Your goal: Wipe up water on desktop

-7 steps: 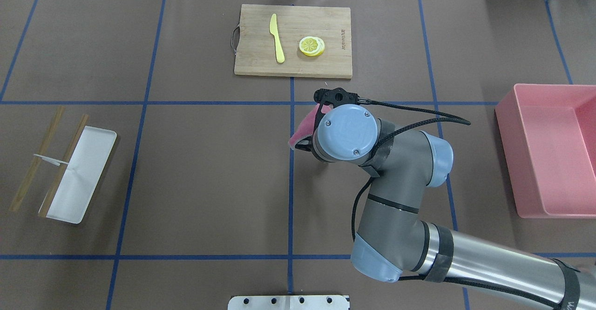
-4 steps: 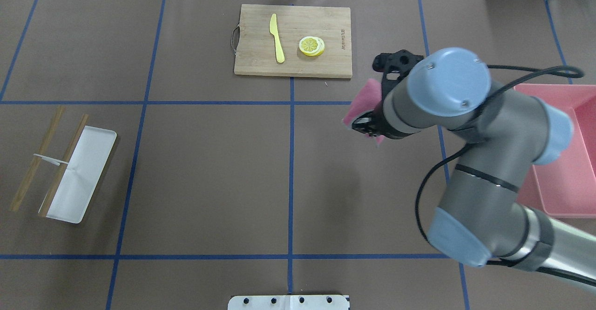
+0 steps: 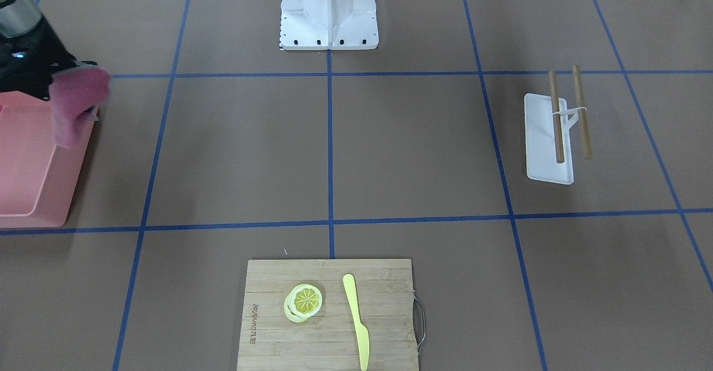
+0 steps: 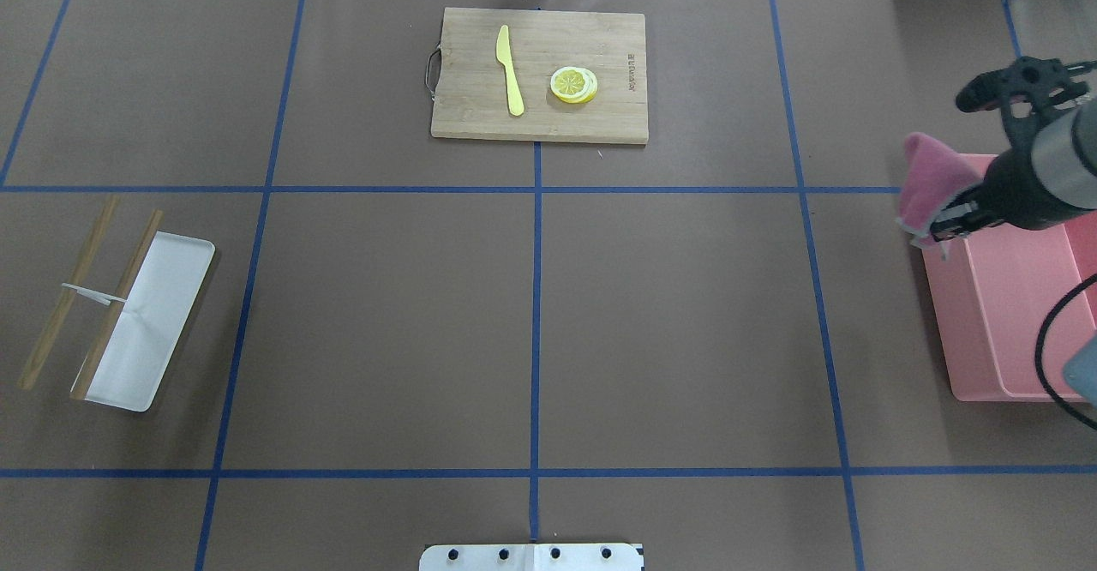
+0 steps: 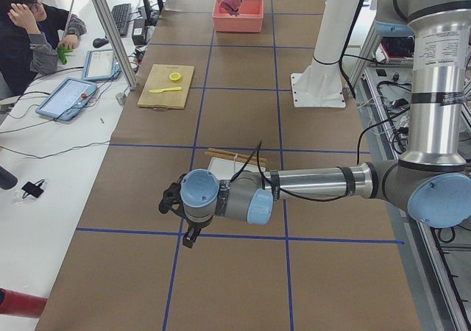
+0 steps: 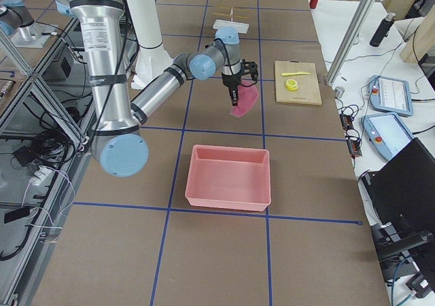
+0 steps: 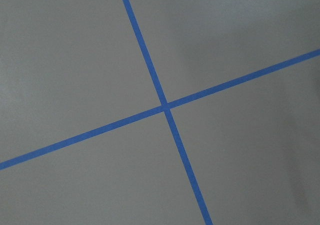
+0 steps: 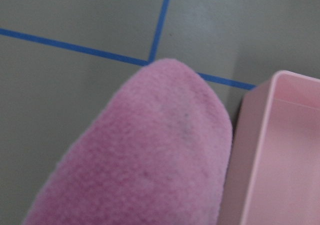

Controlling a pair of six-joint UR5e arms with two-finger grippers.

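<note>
The brown desktop [image 4: 386,314] with blue tape lines shows no water that I can make out. My right gripper [image 4: 943,226] is shut on a pink cloth [image 4: 930,177] and holds it in the air over the near-centre rim of the pink bin [image 4: 1011,331]. The cloth hangs folded and fills the right wrist view [image 8: 150,155], with the bin's corner [image 8: 285,150] beside it. My left gripper [image 5: 171,201] shows only in the exterior left view, low over the desktop near a tape crossing [image 7: 165,106]; I cannot tell if it is open or shut.
A bamboo cutting board [image 4: 540,74] at the far middle carries a yellow knife [image 4: 510,69] and lemon slices [image 4: 573,85]. A white tray [image 4: 146,322] with two chopsticks [image 4: 116,305] lies at the left. The robot's base plate [image 4: 531,556] sits at the near edge.
My right arm has swung from the desktop's middle to the right, lifting the pink cloth and carrying it to the pink bin's edge.
</note>
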